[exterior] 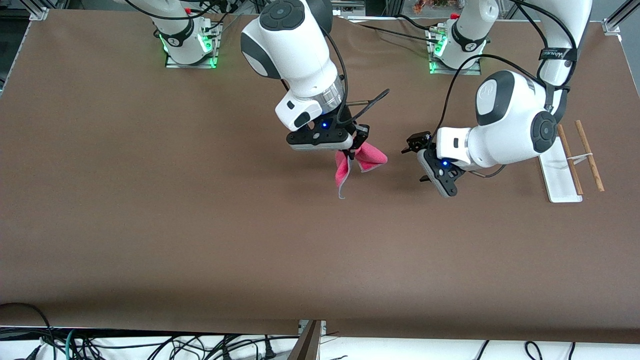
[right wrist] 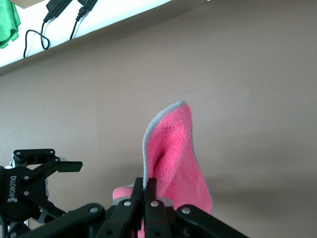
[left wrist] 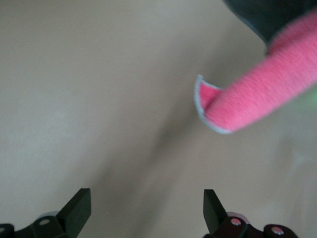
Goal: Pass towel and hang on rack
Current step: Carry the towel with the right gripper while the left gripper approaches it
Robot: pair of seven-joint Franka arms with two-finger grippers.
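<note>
Half done at best: my right hand [exterior: 356, 145] pinches the towel [exterior: 367, 159] above the desk [exterior: 200, 225]; my left hand [exterior: 417, 142], fingers spread and empty, is moving between towel and rack [exterior: 575, 160]; handover and hanging remain

I am looking at a robotics lab: two arm bases [exterior: 189, 37] with green status lights are bolted to a bare brown-covered table [exterior: 200, 225], aluminium framing [exterior: 612, 22] at its corners, loose cables [exterior: 150, 345] tangled below its edge.
</note>
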